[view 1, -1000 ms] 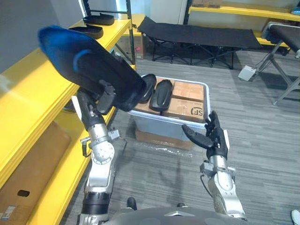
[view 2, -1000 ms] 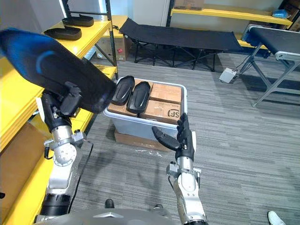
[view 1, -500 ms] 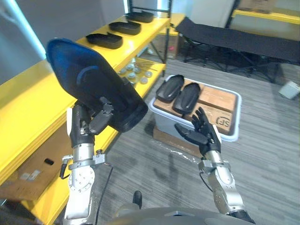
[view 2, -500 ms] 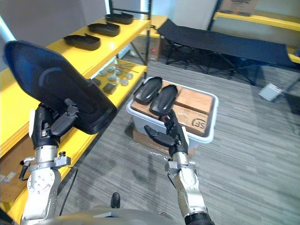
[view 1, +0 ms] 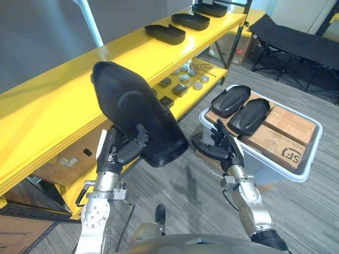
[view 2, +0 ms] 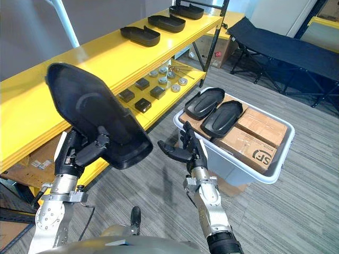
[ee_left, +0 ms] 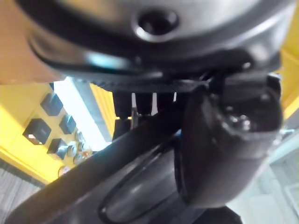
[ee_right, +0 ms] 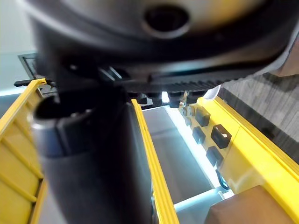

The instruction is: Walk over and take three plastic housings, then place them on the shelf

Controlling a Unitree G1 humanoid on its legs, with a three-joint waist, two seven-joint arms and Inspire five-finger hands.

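Observation:
My left hand (view 1: 121,152) is shut on a large black plastic housing (view 1: 135,119), held upright in front of the yellow shelf (view 1: 69,84); its thumb (ee_left: 224,140) presses the housing's broad inner face. Three black housings (view 1: 164,33) lie in a row on the shelf's top board, towards its far end. Two more housings (view 1: 248,116) rest on cardboard boxes in the white bin (view 1: 310,164) to the right. My right hand (view 1: 218,149) hovers open, fingers spread, just left of the bin.
The lower shelf board carries small black blocks and round metal parts (view 1: 180,84). A cardboard box (view 1: 66,159) sits under the shelf. A black folding cot (view 1: 299,45) stands at the back right. Grey floor lies between the shelf and the bin.
The camera has turned towards the shelf, which now looks closer. My left hand still holds the housing; my right hand stays open beside the bin.

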